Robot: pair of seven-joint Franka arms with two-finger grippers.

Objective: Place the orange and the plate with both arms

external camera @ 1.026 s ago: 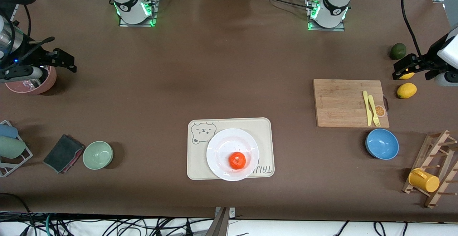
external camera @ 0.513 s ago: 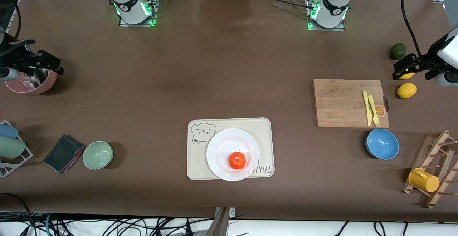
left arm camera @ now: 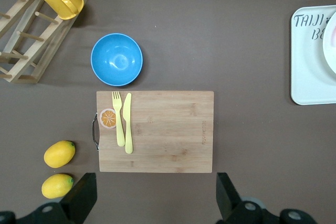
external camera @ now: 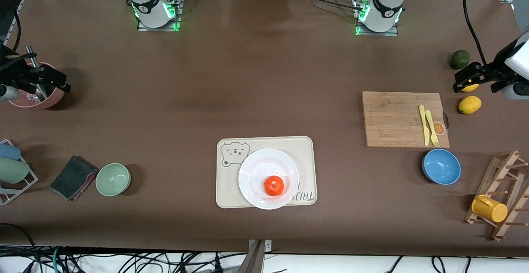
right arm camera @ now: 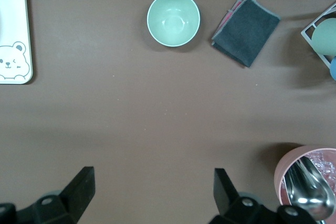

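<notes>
The orange (external camera: 274,185) lies on the white plate (external camera: 260,165), near the middle of it. The plate sits on the cream bear-print tray (external camera: 225,182) at the table's middle. A sliver of the plate's rim (left arm camera: 332,40) shows in the left wrist view. My left gripper (external camera: 465,78) hangs open and empty (left arm camera: 156,184) over the table by the lemons, at the left arm's end. My right gripper (external camera: 55,82) hangs open and empty (right arm camera: 153,177) over bare table beside the pink bowl (external camera: 37,97), at the right arm's end. Both are far from the plate.
A wooden cutting board (external camera: 396,118) carries a yellow knife and fork (external camera: 430,126). Near it are a blue bowl (external camera: 441,166), two lemons (external camera: 470,104), an avocado (external camera: 459,59) and a wooden rack with a yellow mug (external camera: 489,209). A green bowl (external camera: 113,179), a dark cloth (external camera: 72,177) and a cup rack (external camera: 10,171) lie at the right arm's end.
My right gripper has moved farther toward the right arm's end of the table, beside the pink bowl. The left arm, orange and plate have not moved.
</notes>
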